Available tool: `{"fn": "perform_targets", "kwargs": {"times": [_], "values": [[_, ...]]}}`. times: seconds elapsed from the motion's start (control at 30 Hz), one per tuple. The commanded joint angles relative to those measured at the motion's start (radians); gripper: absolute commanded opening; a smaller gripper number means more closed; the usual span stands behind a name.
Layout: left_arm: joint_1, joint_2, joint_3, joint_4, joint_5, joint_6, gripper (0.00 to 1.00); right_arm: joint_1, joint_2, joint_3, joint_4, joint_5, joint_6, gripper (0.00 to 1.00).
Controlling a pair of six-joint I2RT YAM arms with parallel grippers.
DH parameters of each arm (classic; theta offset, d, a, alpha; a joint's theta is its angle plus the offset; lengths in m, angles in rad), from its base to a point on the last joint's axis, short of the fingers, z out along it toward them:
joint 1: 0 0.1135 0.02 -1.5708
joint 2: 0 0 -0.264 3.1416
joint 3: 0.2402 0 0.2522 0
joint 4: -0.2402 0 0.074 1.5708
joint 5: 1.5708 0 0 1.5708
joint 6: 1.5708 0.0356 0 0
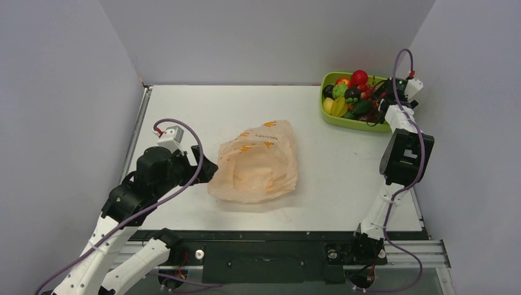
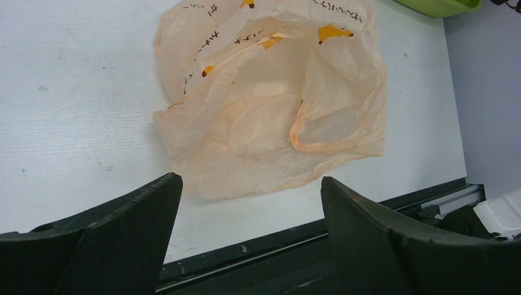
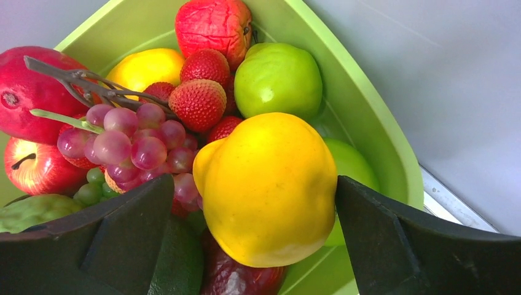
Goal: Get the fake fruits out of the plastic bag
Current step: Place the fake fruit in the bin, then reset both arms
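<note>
The peach-orange plastic bag (image 1: 258,163) lies crumpled and flat-looking on the white table, its mouth and a loop handle showing in the left wrist view (image 2: 270,104); no fruit shows inside it. My left gripper (image 1: 209,169) is open and empty just left of the bag (image 2: 252,203). The fake fruits (image 1: 350,95) are piled in the lime-green tray (image 1: 362,126). My right gripper (image 1: 378,98) hovers over the tray, open (image 3: 255,190), with a yellow fruit (image 3: 267,184) between its jaws, touching the right one. A grape bunch (image 3: 135,144), lychees (image 3: 198,101) and a green apple (image 3: 278,80) lie beside it.
The tray's rim (image 3: 368,123) stands at the table's far right corner against the grey wall. A black frame rail (image 2: 276,246) runs along the near table edge. Grey walls close in the table on three sides.
</note>
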Motion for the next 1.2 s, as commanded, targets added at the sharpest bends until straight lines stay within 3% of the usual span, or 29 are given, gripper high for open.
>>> {"fn": "perform_targets", "kwargs": {"times": [0.0,0.13,0.53,0.73,0.93,1.17], "values": [[0.005,-0.042,0.02,-0.02,0.016,-0.011,0.82,-0.012,-0.061,0.033,-0.014,0.002,-0.018,1.0],[0.005,-0.062,0.025,-0.04,0.013,-0.026,0.82,-0.013,-0.056,0.066,-0.053,0.016,-0.026,1.0],[0.005,-0.099,0.026,-0.044,0.061,-0.071,0.83,-0.014,-0.287,-0.133,0.005,0.098,0.004,1.0],[0.005,-0.159,0.006,-0.039,0.088,-0.098,0.83,0.016,-0.493,-0.365,0.024,0.069,0.07,1.0],[0.005,-0.202,-0.016,-0.024,0.107,-0.115,0.84,0.194,-0.753,-0.677,0.042,0.042,0.062,1.0],[0.004,-0.231,0.013,-0.017,0.128,-0.102,0.85,0.537,-1.094,-0.816,-0.127,0.119,0.022,1.0]]}}
